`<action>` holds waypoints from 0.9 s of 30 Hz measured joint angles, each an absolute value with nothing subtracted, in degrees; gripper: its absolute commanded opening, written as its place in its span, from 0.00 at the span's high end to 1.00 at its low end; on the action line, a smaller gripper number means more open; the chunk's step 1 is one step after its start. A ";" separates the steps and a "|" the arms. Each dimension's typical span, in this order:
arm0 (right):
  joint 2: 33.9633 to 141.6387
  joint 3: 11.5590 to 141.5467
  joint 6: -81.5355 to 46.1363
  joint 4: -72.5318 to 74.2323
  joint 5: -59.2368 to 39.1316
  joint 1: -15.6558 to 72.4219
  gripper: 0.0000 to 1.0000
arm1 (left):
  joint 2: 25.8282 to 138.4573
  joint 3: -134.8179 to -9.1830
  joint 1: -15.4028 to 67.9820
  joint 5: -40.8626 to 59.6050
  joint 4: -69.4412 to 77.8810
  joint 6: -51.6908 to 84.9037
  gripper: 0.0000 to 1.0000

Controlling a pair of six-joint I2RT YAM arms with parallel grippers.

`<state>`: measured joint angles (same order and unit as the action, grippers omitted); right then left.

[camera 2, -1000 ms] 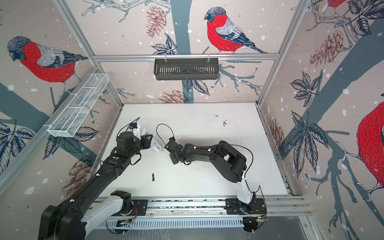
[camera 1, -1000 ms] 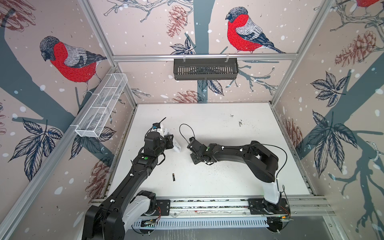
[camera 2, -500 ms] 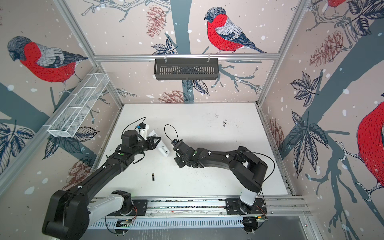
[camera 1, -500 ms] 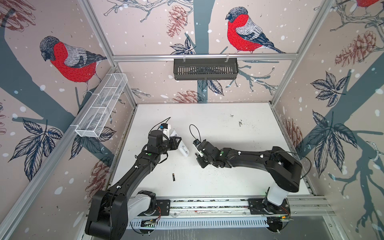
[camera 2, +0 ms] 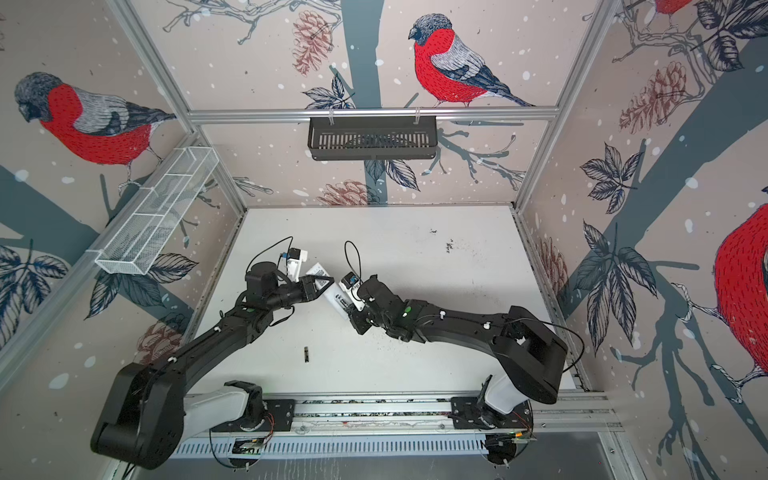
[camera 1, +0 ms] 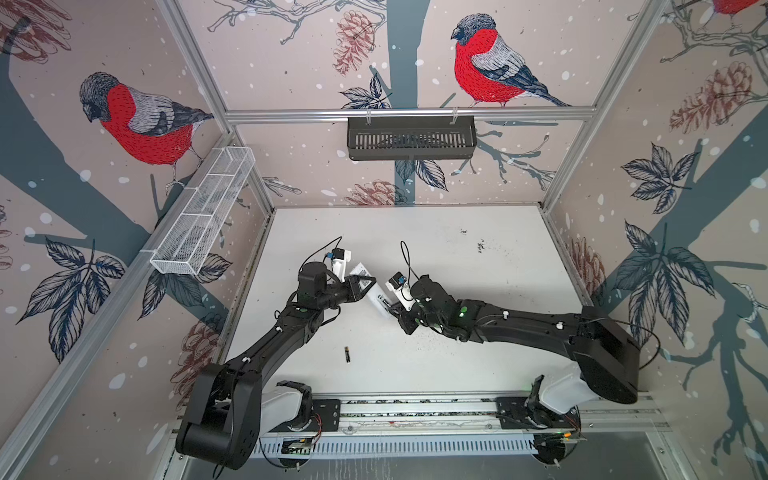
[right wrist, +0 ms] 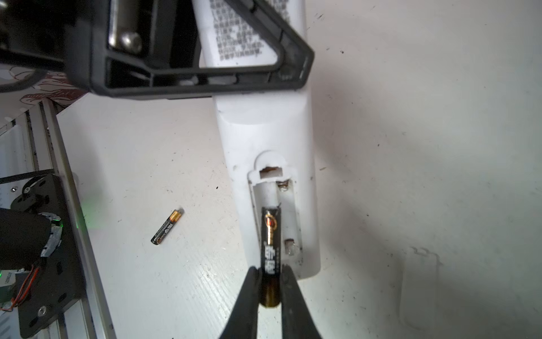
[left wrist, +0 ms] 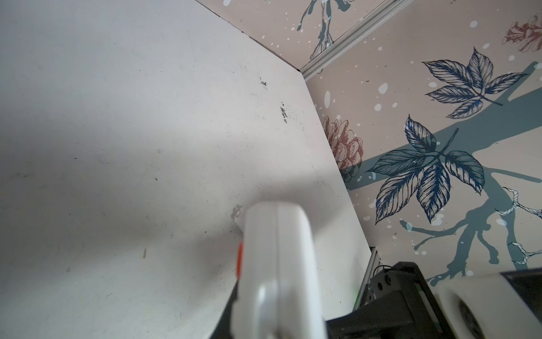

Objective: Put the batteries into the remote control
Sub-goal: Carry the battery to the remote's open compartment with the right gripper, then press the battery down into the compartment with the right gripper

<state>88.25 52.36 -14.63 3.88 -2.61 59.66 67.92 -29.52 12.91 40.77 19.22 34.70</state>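
- The desk (camera 1: 457,257) is mostly bare toward its far and right edges, so we see wide free room there.
- The remote control (right wrist: 269,141) sits mid-desk with its open compartment showing. Its button face is hidden, and we cannot tell whether its lower end rests on the desk.
- The left tool (camera 1: 360,287) is clamped on the remote's labelled end, covering part of the print.
- The right tool (right wrist: 271,278) pinches the held battery (right wrist: 270,234), which lies along one bay. Its gold end is half hidden between the fingers.
- The loose battery (camera 1: 346,354) lies alone nearer the front rail.
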 measured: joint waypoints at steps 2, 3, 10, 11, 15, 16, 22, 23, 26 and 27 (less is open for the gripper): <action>88.25 52.71 -14.79 3.88 -2.72 59.68 0.84 | 67.92 -29.45 12.84 41.60 20.10 35.73 1.00; 88.27 52.84 -14.81 3.75 -2.72 59.68 0.84 | 67.92 -29.43 12.84 41.89 20.49 35.70 1.00; 89.56 55.42 -15.25 0.19 0.01 59.72 0.84 | 68.20 -29.21 12.53 43.16 22.13 37.28 1.00; 89.71 55.59 -15.27 -0.19 0.38 59.77 0.84 | 68.38 -29.21 12.45 43.38 22.22 37.28 1.00; 89.97 56.69 -16.29 -2.17 1.85 59.81 0.84 | 68.88 -29.21 12.05 43.94 22.92 37.67 1.00; 90.11 57.14 -16.29 -2.70 1.98 59.83 0.84 | 68.99 -29.21 11.90 44.14 23.20 37.69 1.00; 92.14 60.75 -16.51 -6.90 2.59 59.92 0.83 | 69.58 -29.15 11.53 44.75 23.86 38.59 1.00; 92.47 61.41 -16.51 -7.66 2.83 59.94 0.83 | 69.73 -29.04 11.49 44.77 24.16 38.74 1.00; 93.06 62.52 -16.64 -9.23 3.40 60.05 0.82 | 70.22 -28.80 11.42 45.04 24.97 39.05 1.00; 93.12 62.74 -16.71 -9.69 3.62 60.07 0.81 | 70.43 -28.77 11.38 45.19 25.21 39.18 1.00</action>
